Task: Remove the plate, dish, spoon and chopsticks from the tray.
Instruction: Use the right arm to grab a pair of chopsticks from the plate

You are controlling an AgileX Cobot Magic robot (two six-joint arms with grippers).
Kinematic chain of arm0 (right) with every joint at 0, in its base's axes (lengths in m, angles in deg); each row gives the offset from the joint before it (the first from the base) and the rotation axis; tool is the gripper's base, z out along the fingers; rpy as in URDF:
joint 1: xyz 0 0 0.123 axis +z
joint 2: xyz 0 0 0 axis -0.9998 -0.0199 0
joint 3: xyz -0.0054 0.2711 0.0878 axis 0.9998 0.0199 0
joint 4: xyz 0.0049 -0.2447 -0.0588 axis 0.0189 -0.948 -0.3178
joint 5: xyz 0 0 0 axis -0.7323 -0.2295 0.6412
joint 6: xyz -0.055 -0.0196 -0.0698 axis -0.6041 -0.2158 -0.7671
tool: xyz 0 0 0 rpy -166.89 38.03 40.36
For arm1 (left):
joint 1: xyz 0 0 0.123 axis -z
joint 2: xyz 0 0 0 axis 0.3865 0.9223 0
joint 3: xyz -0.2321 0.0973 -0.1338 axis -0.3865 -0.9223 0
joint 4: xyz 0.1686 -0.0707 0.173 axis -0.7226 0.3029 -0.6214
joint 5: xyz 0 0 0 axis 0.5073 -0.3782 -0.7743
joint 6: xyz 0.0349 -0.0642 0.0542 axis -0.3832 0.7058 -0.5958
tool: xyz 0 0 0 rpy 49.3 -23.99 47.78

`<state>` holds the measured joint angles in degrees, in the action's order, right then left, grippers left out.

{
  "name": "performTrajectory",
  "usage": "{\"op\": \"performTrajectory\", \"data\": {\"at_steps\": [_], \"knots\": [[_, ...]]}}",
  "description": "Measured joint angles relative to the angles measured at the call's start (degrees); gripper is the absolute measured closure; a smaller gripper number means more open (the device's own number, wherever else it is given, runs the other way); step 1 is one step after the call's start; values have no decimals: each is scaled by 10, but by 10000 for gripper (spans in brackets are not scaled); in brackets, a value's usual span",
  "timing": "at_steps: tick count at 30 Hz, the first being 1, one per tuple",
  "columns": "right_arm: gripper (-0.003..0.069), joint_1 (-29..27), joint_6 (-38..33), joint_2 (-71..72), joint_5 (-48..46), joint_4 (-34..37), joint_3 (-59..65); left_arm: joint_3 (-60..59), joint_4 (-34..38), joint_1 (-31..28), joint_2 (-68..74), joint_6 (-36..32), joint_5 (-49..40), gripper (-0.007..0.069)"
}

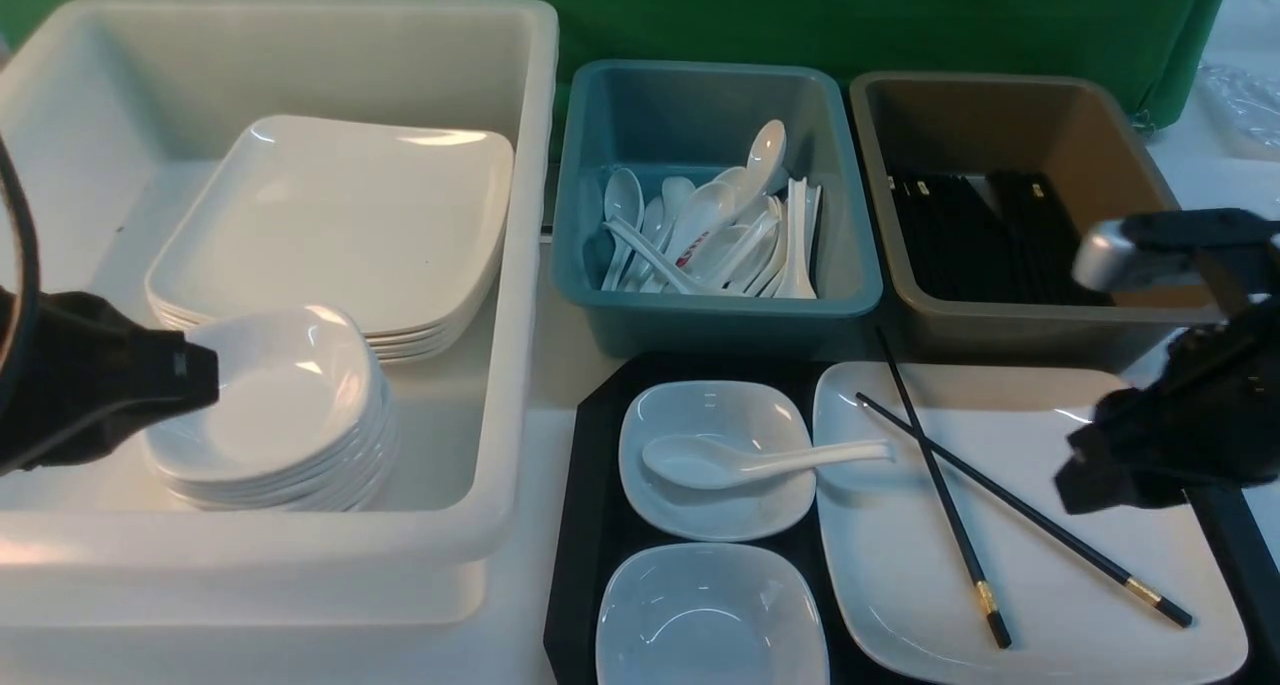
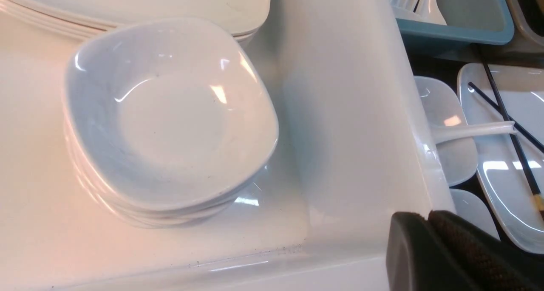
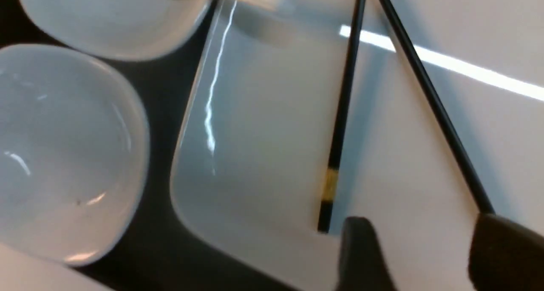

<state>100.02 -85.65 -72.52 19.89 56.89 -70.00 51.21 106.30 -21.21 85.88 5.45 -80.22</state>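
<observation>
Right pincer (image 3: 425, 233) spread above chopsticks (image 1: 944, 495) on plate (image 1: 880, 575), spoon (image 1: 740, 462) bridging dish (image 1: 700, 410) and plate, left pincer (image 2: 429, 216) pressed together

front view high, facing forward over tray (image 1: 590, 485), both wrist views close, downward, sharing plate (image 1: 900, 565) and chopsticks (image 1: 946, 505)

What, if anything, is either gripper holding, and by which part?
Nothing. The left gripper is shut and empty; the right gripper has its jaws open near the gold-banded ends of the chopsticks.

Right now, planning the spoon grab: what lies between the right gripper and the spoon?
The crossed chopsticks, lying on the plate; the front view shows it.
</observation>
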Motion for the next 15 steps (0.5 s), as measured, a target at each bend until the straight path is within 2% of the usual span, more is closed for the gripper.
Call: {"op": "performTrajectory", "data": {"at_steps": [2,5,15], "knots": [[136,17,-10,-47,40,-2,-8,0,0,0,0,-2,0,610],[70,35,-11,-103,84,-23,-20,0,0,0,0,-3,0,610],[60,40,-10,-202,168,-42,-46,0,0,0,0,-7,2,610]]}}
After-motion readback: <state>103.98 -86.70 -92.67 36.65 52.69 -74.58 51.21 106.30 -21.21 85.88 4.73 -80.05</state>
